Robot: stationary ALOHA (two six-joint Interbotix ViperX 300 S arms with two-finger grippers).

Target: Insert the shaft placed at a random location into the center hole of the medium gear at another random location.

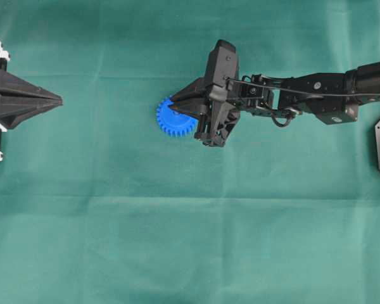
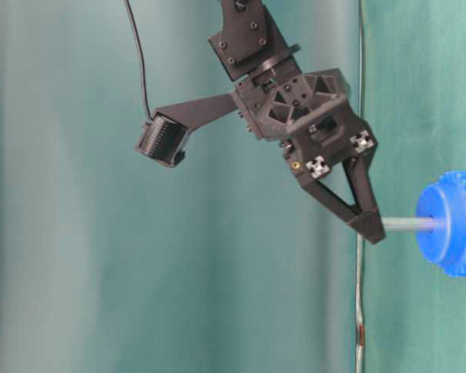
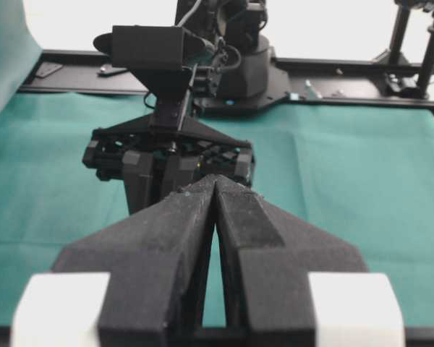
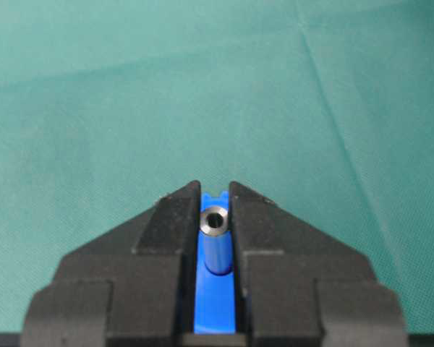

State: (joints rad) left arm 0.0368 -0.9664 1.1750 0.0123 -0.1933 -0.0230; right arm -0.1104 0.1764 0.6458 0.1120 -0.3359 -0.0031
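Pinching the shaft by its upper end, the right gripper is held directly above the gear, so that the pin is lined up with the hole; in the table-level view its far tip is seen meeting the hub. The gear lies on the green cloth, near centre, slightly toward 12 o'clock. The left gripper is parked at 9 o'clock, jaws pressed together, empty, kept clear of the work.

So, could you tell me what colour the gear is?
Bright blue; the medium gear shows best in the overhead view.
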